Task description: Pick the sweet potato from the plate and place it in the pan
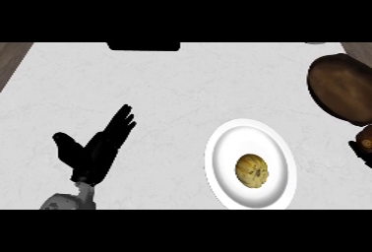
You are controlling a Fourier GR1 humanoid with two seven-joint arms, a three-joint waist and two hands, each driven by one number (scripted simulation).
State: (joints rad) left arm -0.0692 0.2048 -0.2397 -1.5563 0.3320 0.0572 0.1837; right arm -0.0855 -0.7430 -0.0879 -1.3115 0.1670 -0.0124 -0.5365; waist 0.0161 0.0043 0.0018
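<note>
- Sweet potato [253, 171]: reddish-brown. It is at the right edge of the frame, where the right hand shows.
- White plate [240, 138]: sits on the pale marbled counter [181, 88], right of centre. It holds nothing but a yellow striped squash.
- Brown pan [341, 88]: at the upper right of the frame, cut by the right edge. It lies up and to the right of the plate, near it but not touching, and its inside is bare.
- Left hand [98, 147]: at the lower left of the frame, open with fingers straight and thumb spread, holding nothing. It rests well apart from the plate. The sweet potato lies to its right.
- Right hand [359, 153]: dark fingers show at the right edge, just below the pan and just right of the plate. Whether it is open or closed cannot be told.
- Governing relation: the sweet potato is at the right hand, with the pan directly above that hand.
- Judgement: the right hand is the nearer to both the sweet potato and the pan, so it is the likelier one to place it. Whether it has hold of the sweet potato yet cannot be told.
- Black object [143, 46]: flat and dark, at the top edge of the counter, left of centre. It is well clear of the likely path from plate to pan.
</note>
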